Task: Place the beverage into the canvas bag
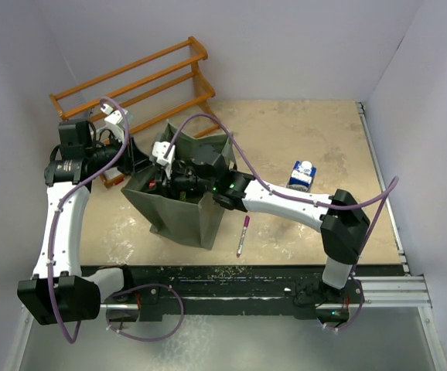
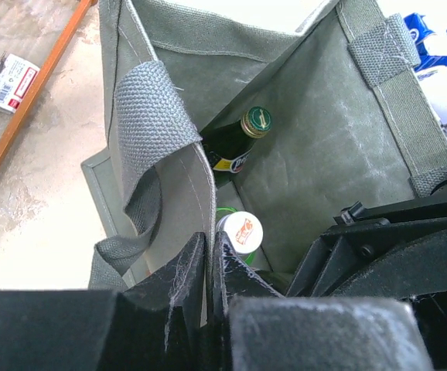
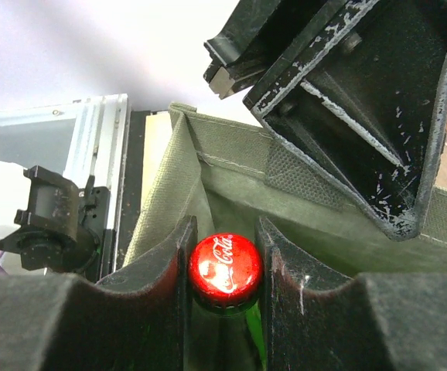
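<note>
The canvas bag [image 1: 181,212] stands open mid-table, dark grey-green with loop handles. My left gripper [image 1: 133,160] is shut on its left wall; in the left wrist view the fabric rim [image 2: 200,178] runs between my left gripper's [image 2: 210,263] closed fingers. My right gripper [image 1: 165,179] is over the bag's mouth, shut on the neck of a green bottle with a red Coca-Cola cap [image 3: 225,267], held upright just inside the bag [image 3: 231,185]. Inside the bag, a dark bottle with a green-gold cap [image 2: 256,122] and a white-capped bottle [image 2: 239,229] stand.
A wooden rack [image 1: 138,77] stands behind the bag at back left. A blue-and-white pack [image 1: 301,175] sits right of the bag, and a pen [image 1: 242,234] lies in front of it. A small packet [image 2: 8,79] lies beyond the rack's rail.
</note>
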